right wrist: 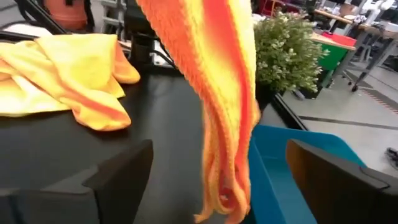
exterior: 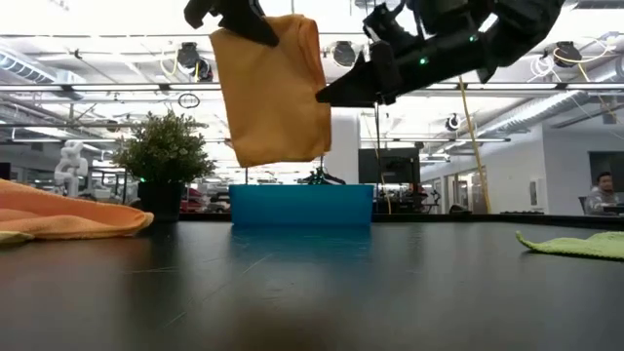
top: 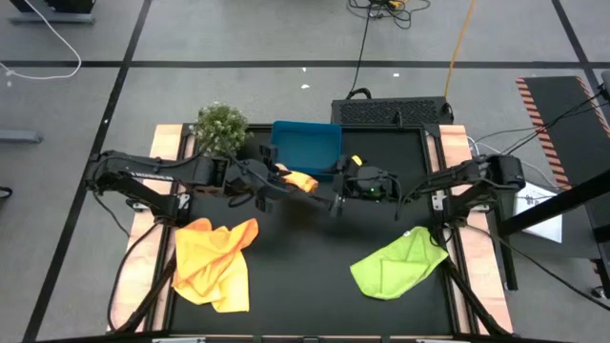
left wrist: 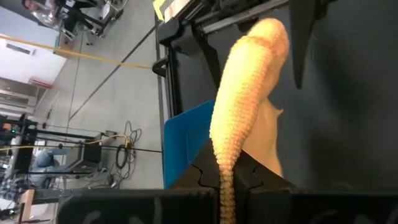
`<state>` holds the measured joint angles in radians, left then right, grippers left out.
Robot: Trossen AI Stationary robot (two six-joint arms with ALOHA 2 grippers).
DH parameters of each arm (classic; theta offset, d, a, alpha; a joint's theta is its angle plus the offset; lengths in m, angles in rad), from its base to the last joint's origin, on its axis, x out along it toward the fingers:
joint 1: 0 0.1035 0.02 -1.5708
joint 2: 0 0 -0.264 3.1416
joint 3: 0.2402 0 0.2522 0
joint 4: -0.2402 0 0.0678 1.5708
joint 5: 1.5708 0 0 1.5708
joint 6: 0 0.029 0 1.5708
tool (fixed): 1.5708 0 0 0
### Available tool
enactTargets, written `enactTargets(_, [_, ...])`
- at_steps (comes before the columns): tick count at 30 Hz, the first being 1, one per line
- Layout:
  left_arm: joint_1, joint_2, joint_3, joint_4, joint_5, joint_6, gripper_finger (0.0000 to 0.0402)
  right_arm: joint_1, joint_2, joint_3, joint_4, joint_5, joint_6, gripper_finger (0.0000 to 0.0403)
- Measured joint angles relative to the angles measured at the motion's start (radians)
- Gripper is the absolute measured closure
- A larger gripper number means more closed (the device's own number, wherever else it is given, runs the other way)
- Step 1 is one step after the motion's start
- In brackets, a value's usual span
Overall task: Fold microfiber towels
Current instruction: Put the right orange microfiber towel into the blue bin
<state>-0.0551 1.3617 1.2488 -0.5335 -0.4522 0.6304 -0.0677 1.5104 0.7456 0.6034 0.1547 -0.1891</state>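
Hanging from the left claw — pinched shut — an orange towel; right claw spread beside it.

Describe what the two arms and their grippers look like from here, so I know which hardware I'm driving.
Both arms are dark, nearly black, jointed links with thin cables running along them. The left gripper has two dark fingers with blocky, notched pads. The right gripper has wide, flat, dark fingers, and small green lights glow on its wrist. No printed markings are readable.

Three microfiber towels show, one blue tray, one potted plant, two robot arms
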Motion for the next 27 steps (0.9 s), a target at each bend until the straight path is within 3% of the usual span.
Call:
enactTargets(10, [-0.002, -0.002, 0.0, 0.006, 0.016, 0.0, 0.0401, -0.046, 0.111, 0.0, 0.119, -0.002, 0.055, 0.0024])
enactTargets(14, [-0.002, -0.001, 0.0, 0.006, 0.016, -0.001, 0.0401, -0.055, 0.149, 0.0, 0.13, -0.007, 0.033, 0.0054])
enactTargets(18, [-0.002, -0.001, 0.0, 0.006, 0.016, -0.001, 0.0401, -0.063, 0.164, 0.0, 0.132, -0.046, 0.018, 0.0139])
enactTargets(25, [0.009, -0.001, 0.0, 0.006, 0.018, 0.0, 0.0401, -0.065, 0.148, 0.0, 0.149, -0.08, -0.04, 0.0352])
enactTargets(27, [0.021, -0.001, 0.0, 0.005, 0.024, 0.0, 0.0401, -0.071, 0.131, 0.0, 0.132, -0.079, -0.061, 0.0389])
